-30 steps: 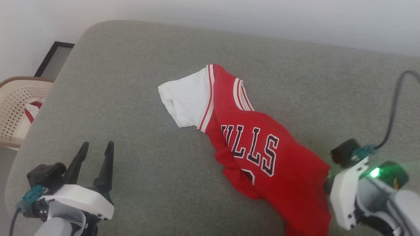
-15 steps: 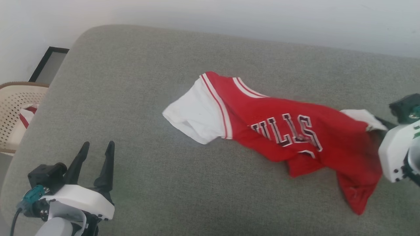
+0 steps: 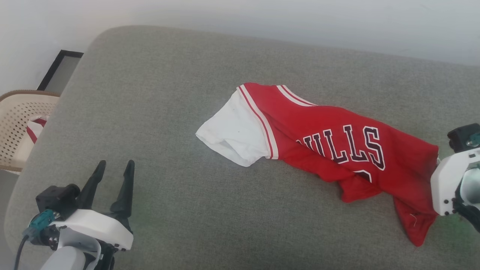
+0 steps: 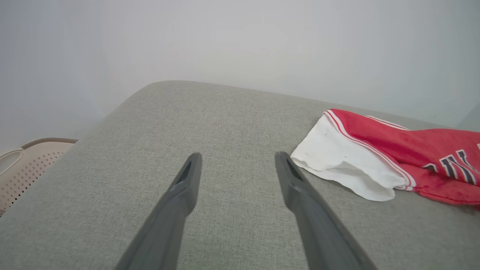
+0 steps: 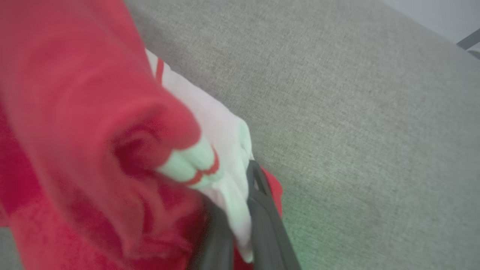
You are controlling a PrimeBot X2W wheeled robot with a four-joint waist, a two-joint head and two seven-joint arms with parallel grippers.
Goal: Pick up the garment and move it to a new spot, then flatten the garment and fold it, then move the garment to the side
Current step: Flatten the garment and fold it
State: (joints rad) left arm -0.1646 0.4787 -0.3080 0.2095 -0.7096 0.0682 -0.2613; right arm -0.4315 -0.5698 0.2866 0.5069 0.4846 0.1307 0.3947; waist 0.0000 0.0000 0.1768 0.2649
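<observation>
The shirt [image 3: 337, 150] is laid in a crumpled band across the right half of the grey cushion [image 3: 168, 112], from the middle out to the right edge. Its white sleeve [image 3: 232, 135] rests flat on the cushion at the left end and is bordered by red-and-white striped trim. The dark, white-outlined letters "ULLS" can be read on the red front, the first letter being lost in a fold.

The right end of the shirt is gathered up at the right gripper [image 3: 444, 183], whose white housing is seen at the right edge, just beside the red cloth. In the right wrist view its two dark fingers [image 5: 262, 210] are pressed together on a bunch of the shirt, with a fold of white fabric pinched between them. The red body of the shirt is blurred to their left. A red corner trails toward the near edge below that gripper.

The left gripper [image 3: 115, 165] is held over bare cushion at the near left, its fingers spread wide with nothing between them. The shirt lies well apart from it, to its right and farther off. In the left wrist view the white sleeve is seen to the right of the fingers, untouched.

Off the cushion's left edge a beige perforated basket [image 3: 15, 112] is seen with red-and-white cloth [image 3: 35, 127] in it. Beyond it, a dark frame [image 3: 60, 69] is seen near the pale wall [image 3: 262, 15].
</observation>
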